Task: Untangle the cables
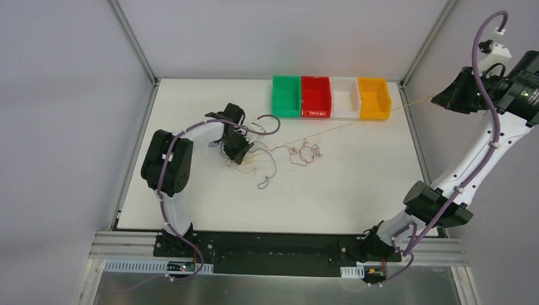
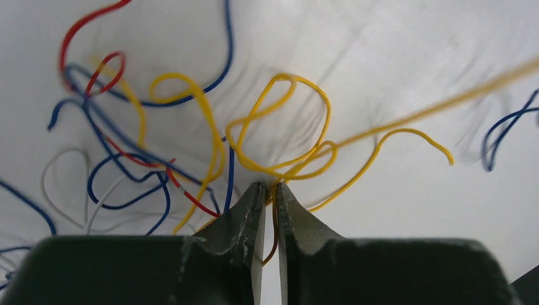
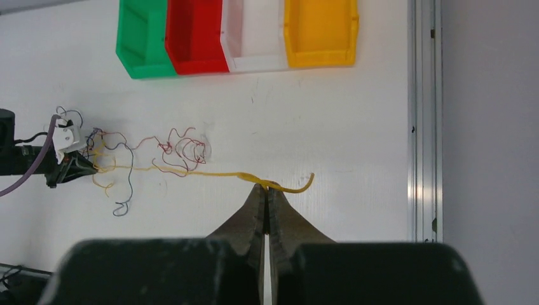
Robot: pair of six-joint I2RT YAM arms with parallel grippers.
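Cables (image 1: 279,155): a loose multicoloured tangle on the white table (image 1: 356,197), left of centre and in front of the row of bins.
Yellow cable (image 1: 356,122): pulled out of the tangle into one long line – it runs from the left gripper up and across to the right gripper, off the table's right edge.
Left gripper (image 2: 268,187): low over the left end of the tangle, jaws almost shut and closing on a yellow strand (image 2: 279,121) that runs down between them; blue, red and whitish loops lie all round the tips.
Right gripper (image 3: 267,189): raised high beyond the table's right side rail (image 1: 413,146), jaws clamped on the yellow cable near its free end, a short curl sticking out past the tips.
Red curls (image 1: 305,152): lying just under the stretched yellow line, mid-table.
Blue strand (image 1: 267,181): trailing towards the near side of the tangle.
Bins: green bin (image 1: 286,95), red bin (image 1: 316,96), white bin (image 1: 344,98) and orange-yellow bin (image 1: 373,98) stand side by side at the far edge – the taut line passes close by the front corner of the orange-yellow one; whether it touches cannot be told.
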